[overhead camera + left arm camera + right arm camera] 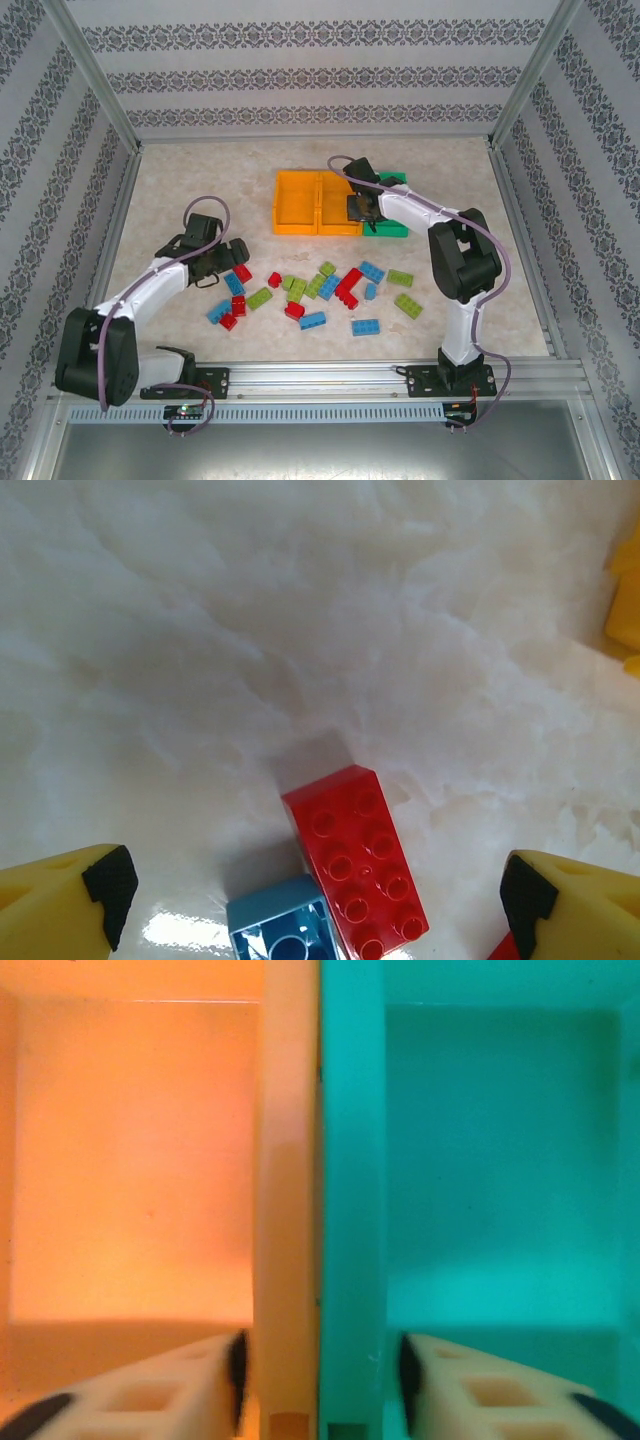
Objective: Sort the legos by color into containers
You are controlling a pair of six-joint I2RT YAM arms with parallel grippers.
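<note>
Red 2x4 lego (358, 865) lies studs-up, long axis slanting up-left.

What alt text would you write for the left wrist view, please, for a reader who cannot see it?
A red lego brick lies on the pale marbled table between the left gripper's open yellow, black-tipped fingers, with a blue brick against its near-left side. An orange bin's edge shows at right.
</note>
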